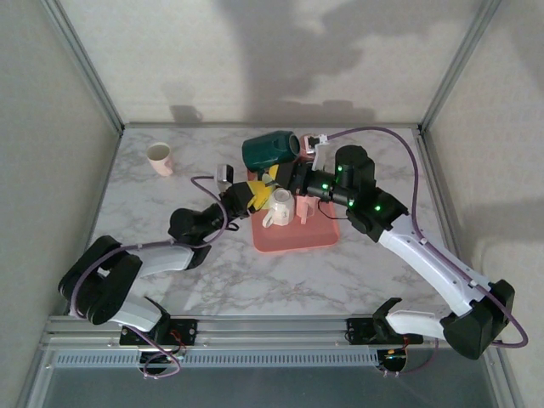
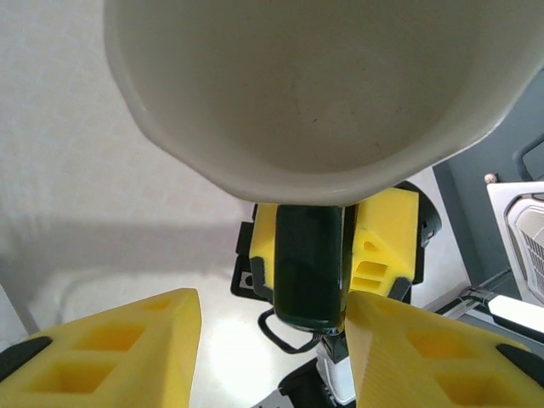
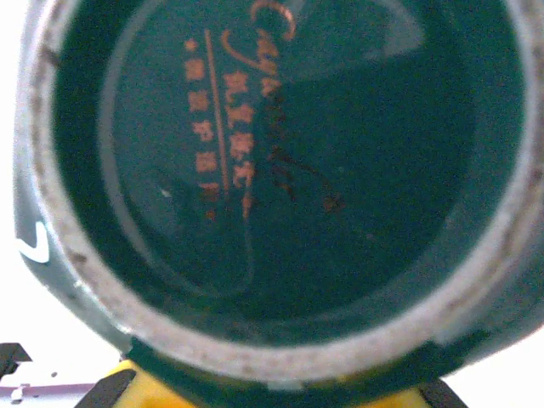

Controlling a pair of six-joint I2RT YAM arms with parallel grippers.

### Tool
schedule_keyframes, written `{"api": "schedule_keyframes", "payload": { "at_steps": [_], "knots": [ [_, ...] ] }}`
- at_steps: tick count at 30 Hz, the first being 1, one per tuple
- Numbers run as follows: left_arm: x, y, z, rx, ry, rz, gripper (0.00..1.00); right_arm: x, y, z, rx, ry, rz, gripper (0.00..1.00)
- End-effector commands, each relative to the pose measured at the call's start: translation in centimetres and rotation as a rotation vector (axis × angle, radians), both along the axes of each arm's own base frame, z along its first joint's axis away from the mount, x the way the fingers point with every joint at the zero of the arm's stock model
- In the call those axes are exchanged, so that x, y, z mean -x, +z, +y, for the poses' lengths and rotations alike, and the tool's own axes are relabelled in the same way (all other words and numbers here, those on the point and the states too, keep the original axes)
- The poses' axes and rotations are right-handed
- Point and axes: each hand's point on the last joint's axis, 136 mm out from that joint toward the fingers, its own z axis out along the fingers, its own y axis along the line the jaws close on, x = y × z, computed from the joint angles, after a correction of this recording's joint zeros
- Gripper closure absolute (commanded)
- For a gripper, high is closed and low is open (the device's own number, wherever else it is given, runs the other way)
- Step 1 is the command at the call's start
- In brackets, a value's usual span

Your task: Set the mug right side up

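- Top view: the right gripper [image 1: 289, 170] is clamping the green mug [image 1: 270, 151], which is held tipped on its side in the air above the far edge of the pink tray [image 1: 297, 240]. The left gripper [image 1: 257, 194] is hovering just beside it, jaws parted and empty.
- Left wrist: its yellow fingers [image 2: 127, 340] are gaping around nothing. Ahead, the other pincer is squeezing a dark green part, handle or wall, can't tell.
- Right wrist: the mug's stamped base is facing the lens.
- Looking like glazed ceramic, so probably stiff, hefty, slick and chippable. Grabbing the wall or handle seems safest.
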Motion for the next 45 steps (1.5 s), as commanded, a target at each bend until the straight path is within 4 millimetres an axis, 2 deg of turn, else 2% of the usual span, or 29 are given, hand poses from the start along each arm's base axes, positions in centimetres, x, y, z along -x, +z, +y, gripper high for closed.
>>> {"api": "schedule_keyframes", "payload": {
  "at_steps": [1,6,9,13,19,21,23,32,35,40,45],
  "knots": [
    [1.4,4.1,1.1,0.138,-0.001,-0.145,0.52,0.7,3.6,0.6,-0.121,0.052,-0.085,1.0],
    [1.0,4.9,1.2,0.169,0.007,-0.152,0.53,0.7,2.8,0.7,-0.117,0.059,-0.068,1.0],
    [0.8,5.1,1.2,0.177,0.012,-0.147,0.58,0.7,2.4,0.7,-0.119,0.058,-0.059,1.0],
    [0.4,5.1,1.3,0.187,0.022,-0.136,0.69,0.7,2.1,0.8,-0.113,0.063,-0.053,1.0],
    [0.3,4.7,1.4,0.196,0.031,-0.133,0.98,0.5,1.4,0.6,-0.098,0.046,-0.041,1.0],
    [0.3,4.8,1.4,0.2,0.031,-0.139,1.0,0.2,0.9,0.3,-0.087,0.026,-0.032,1.0],
    [0.4,4.9,1.5,0.199,0.032,-0.144,1.0,0.1,0.6,0.0,-0.073,0.006,-0.024,0.94],
    [0.3,5.9,1.2,0.13,0.079,-0.18,1.0,-1.4,-1.5,-1.9,-0.008,-0.091,0.022,0.48],
    [0.3,6.0,1.3,0.09,0.112,-0.2,1.0,-1.7,-1.8,-2.6,0.0,-0.111,0.026,0.39],
    [0.0,6.0,1.4,0.029,0.159,-0.211,1.0,-1.9,-2.3,-3.7,0.033,-0.148,0.031,0.36],
    [-1.0,5.1,1.1,-0.086,0.217,-0.193,1.0,-2.0,-2.7,-5.0,0.113,-0.189,0.017,0.36]
  ]
}}
